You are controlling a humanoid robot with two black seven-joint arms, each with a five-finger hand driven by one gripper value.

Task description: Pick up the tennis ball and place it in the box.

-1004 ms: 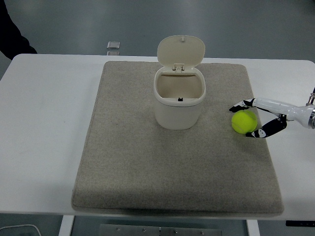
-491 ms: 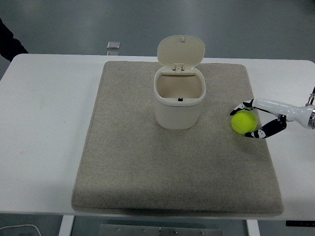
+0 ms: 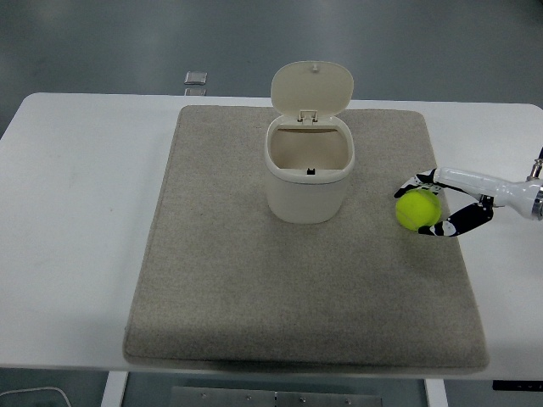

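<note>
Yellow-green against the grey, the tennis ball (image 3: 418, 209) sits at the right side of the mat (image 3: 305, 246), and your right hand (image 3: 450, 203) is wrapped around it: one finger curves over the far side of the ball, another black-and-white finger (image 3: 458, 222) hooks round its near side, so the ball is clamped between them. Whether the ball is resting on the mat or just off it, you cannot tell from this view. Your right arm comes in from the right edge as a slim white link, held low over the mat's right border. The box (image 3: 308, 168), a cream bin with rounded corners, stands upright near the middle of the mat, toward its far half, well to the left of the ball and apart from it. Its hinged lid (image 3: 311, 87) is tipped up and back, leaving the mouth open toward you. The mat lies flat on the white table (image 3: 76, 229). Beyond the table's far edge, a small pale square object (image 3: 196, 78) lies on the floor.
</note>
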